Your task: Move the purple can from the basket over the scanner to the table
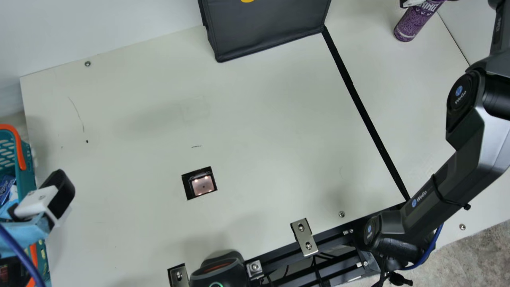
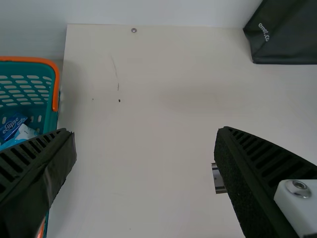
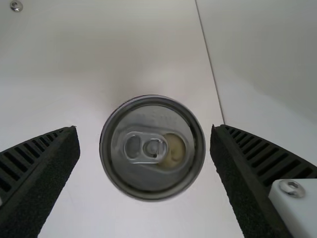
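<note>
In the main view the purple can stands on the table at the top right, with my right gripper at its upper end. From the right wrist, the can's lid lies between the open fingers of my right gripper, a gap on each side. My left gripper is over the left table edge by the basket; in its wrist view my left gripper stands open and empty beside the basket. The scanner window is set into the table left of centre.
A dark bag stands at the table's back. Black tape crosses the right part. A black device and metal brackets line the front edge. Blue packets lie in the basket.
</note>
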### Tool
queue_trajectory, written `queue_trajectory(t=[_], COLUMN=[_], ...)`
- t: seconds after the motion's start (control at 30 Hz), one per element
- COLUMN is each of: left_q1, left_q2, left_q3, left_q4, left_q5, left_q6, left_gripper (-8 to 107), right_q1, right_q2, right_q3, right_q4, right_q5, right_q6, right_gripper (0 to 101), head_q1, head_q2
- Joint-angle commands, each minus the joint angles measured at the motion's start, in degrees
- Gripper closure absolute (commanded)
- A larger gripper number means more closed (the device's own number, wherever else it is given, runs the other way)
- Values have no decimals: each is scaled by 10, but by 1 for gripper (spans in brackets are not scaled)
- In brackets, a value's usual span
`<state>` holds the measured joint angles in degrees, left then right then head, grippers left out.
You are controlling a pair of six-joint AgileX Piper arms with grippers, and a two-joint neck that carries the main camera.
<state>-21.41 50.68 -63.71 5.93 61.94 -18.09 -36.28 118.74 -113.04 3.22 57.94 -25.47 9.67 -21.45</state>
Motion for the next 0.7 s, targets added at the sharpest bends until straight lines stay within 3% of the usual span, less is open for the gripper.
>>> queue_trajectory(t=[0.0,0.37,0.67], left_q1=[0,0,0], left_q2=[0,0,0], left_q3=[0,0,0], left_q4=[0,0,0], left_q5=[0,0,0], left_q6=[0,0,0], left_gripper=[9,9,9], right_q1=[0,1,8], right_q2=[-12,-113,-230], right_q3=[12,78,150], right_q4=[-2,-8,22], right_q5=[-13,-69,-65], right_q6=[-1,-21,-40], right_gripper=[6,6,6], head_q1=[-17,-17,-17], head_q2=[-1,-1,-1])
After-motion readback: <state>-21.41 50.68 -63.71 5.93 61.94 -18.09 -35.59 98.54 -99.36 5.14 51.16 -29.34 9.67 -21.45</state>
